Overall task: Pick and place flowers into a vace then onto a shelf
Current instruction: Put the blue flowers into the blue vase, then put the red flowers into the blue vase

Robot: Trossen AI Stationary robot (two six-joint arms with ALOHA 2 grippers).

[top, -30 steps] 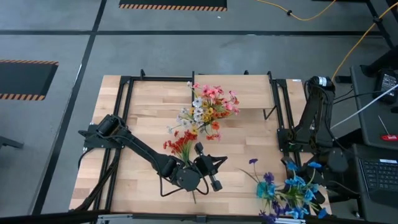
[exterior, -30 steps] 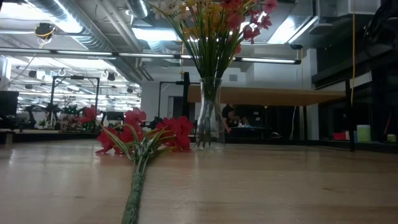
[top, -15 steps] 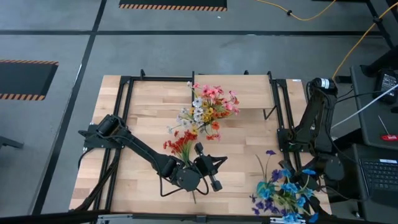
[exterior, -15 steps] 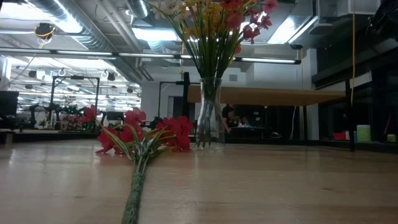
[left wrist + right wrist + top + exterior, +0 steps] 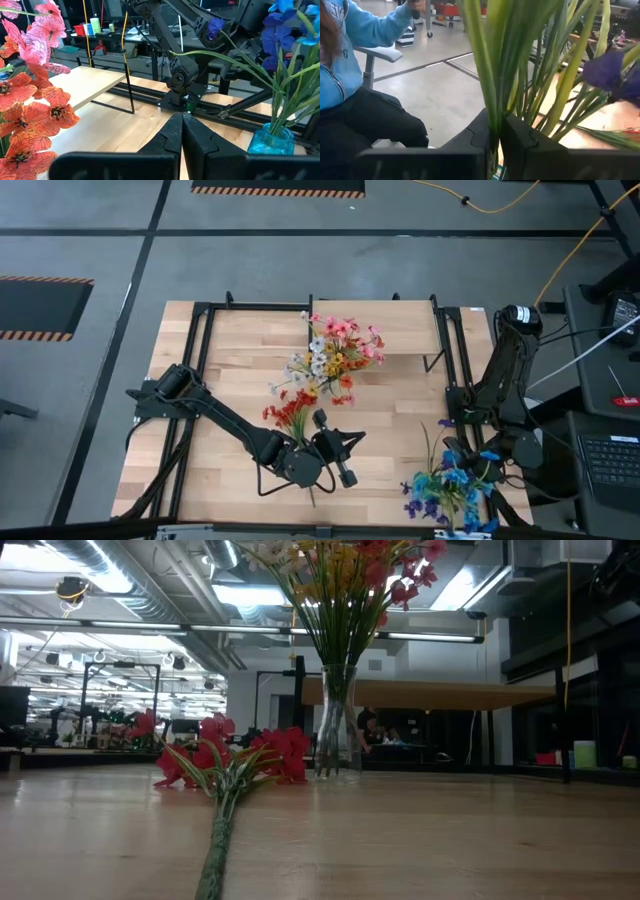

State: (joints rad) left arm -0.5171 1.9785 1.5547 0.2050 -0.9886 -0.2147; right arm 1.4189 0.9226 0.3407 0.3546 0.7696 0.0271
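A clear vase (image 5: 337, 735) holding mixed flowers (image 5: 335, 352) stands mid-table, before the shelf (image 5: 400, 325). A spray of red flowers (image 5: 290, 415) lies flat on the tabletop, its stem (image 5: 215, 850) pointing to the near edge. My left gripper (image 5: 347, 477) hovers shut and empty beside that stem. At the near right corner, blue and purple flowers (image 5: 450, 485) stand in a small blue glass vase (image 5: 272, 142). My right gripper (image 5: 495, 135) is starting to open around their stems. My right gripper has the green stems (image 5: 492, 117) of the blue flowers between its two fingers, roughly level and across the stems. The stems rise upright past the fingers. Their lower ends stand in the blue vase, which rests on the table.
Black frame rails (image 5: 455, 380) run along the table's sides. A seated person in a blue top (image 5: 340, 65) is beyond the table's edge. Bare wood lies between the red flowers and the blue vase.
My right gripper has gone down with the blue flowers. The bunch has sunk and stands more upright, its blooms drawn in a little toward the table's left. The left arm has kept still.
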